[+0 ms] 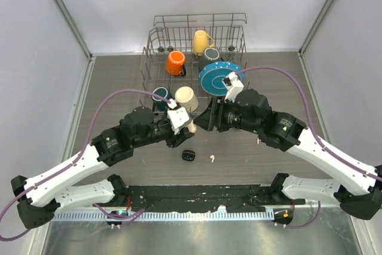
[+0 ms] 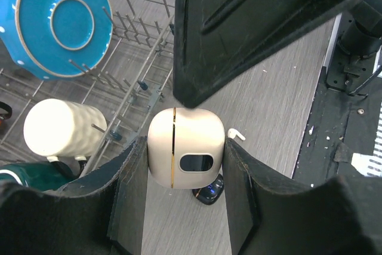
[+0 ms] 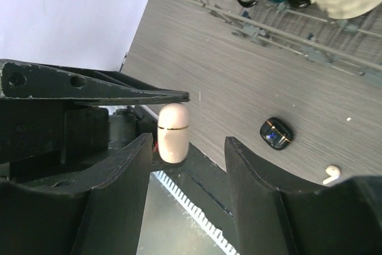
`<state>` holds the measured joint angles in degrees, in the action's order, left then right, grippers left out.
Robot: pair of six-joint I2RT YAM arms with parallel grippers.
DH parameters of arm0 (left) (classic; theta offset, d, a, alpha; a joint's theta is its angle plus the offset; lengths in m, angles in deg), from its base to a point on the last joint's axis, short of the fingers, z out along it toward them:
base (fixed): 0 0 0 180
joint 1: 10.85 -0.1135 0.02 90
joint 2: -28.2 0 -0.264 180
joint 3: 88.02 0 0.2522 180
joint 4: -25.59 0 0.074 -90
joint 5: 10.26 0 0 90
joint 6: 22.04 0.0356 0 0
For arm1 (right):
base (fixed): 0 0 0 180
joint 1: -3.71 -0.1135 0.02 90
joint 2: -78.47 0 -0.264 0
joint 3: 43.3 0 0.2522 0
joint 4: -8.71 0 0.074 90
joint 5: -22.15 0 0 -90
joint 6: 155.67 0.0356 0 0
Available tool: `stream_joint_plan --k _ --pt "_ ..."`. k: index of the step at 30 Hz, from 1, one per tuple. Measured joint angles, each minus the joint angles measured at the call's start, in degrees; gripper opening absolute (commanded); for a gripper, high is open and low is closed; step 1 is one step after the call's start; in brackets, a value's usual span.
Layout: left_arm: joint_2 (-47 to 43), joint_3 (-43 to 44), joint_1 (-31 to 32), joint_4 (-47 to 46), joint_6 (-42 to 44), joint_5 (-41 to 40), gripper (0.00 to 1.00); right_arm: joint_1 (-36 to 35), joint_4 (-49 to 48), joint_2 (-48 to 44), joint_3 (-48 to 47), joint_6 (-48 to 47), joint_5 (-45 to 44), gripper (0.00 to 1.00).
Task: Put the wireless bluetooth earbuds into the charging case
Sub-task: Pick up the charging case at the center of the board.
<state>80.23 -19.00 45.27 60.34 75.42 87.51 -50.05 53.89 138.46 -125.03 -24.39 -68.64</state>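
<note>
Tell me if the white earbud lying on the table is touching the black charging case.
Apart. The right wrist view shows bare table between the white earbud and the black charging case; the top view agrees.

One cream rounded glossy plastic charging case (image 2: 186,156), closed, gold seam line, dark oval window, upright, pinched between fingers of left gripper (image 2: 185,147) above the table. Small black glossy rounded case (image 1: 188,155) on table at its 6 o'clock. White stemmed plastic earbud (image 1: 212,159) lies flat at the black case's 3 o'clock, near, not touching.
</note>
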Motion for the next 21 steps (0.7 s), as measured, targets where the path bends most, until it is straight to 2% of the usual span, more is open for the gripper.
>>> stream_joint_plan --k 9,19,20,21 --pt "1.97 0.02 2.82 -1.07 2.23 -3.76 0.00 0.00 -1.60 3.06 0.00 0.22 6.91 0.53" --pt "2.49 0.02 3.63 -1.90 3.26 -5.14 0.00 0.15 -1.18 4.09 0.00 -0.59 8.09 0.47" --pt "2.49 0.02 3.72 -2.03 3.30 -5.18 0.00 0.22 -1.03 4.44 0.00 -0.63 8.24 0.45" --pt "2.49 0.02 3.80 -2.12 3.32 -5.18 0.00 0.22 -0.90 4.74 0.00 -0.68 8.39 0.38"
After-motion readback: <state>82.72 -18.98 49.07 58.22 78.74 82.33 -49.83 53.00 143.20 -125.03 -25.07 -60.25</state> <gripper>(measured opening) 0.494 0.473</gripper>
